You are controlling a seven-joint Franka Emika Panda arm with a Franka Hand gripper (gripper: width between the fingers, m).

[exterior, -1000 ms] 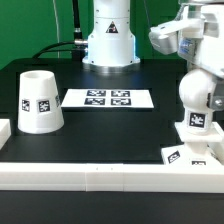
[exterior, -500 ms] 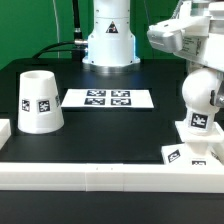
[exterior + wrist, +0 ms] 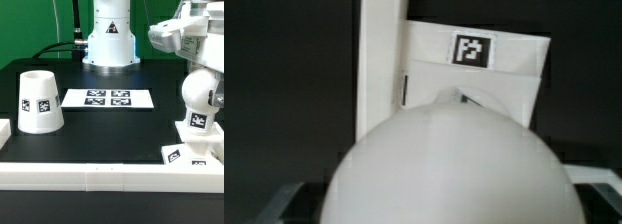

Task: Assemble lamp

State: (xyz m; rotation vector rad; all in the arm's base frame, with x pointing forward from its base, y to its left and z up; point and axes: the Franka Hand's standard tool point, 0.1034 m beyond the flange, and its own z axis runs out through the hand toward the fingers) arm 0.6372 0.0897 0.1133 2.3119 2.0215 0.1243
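Observation:
The white ball-shaped bulb (image 3: 197,92) stands upright at the exterior view's right, its tagged lower end (image 3: 198,121) down on the top of the low sloped base (image 3: 188,150). My gripper (image 3: 203,76) reaches down from above and is shut on the bulb. In the wrist view the bulb (image 3: 446,160) fills the near part of the picture, hiding my gripper (image 3: 446,208) except for dark fingers (image 3: 285,206) at the sides. Beyond it lies the base (image 3: 509,85) with its tag. The tapered shade (image 3: 40,100) stands mouth down at the exterior view's left, apart from the arm.
The marker board (image 3: 108,98) lies flat in the middle of the black table. A long white rail (image 3: 100,176) runs along the near edge, and it also shows in the wrist view (image 3: 384,60) beside the base. The arm's pedestal (image 3: 108,40) stands at the back.
My gripper has closed on the bulb, which stays in the same spot over the base. The shade has not moved.

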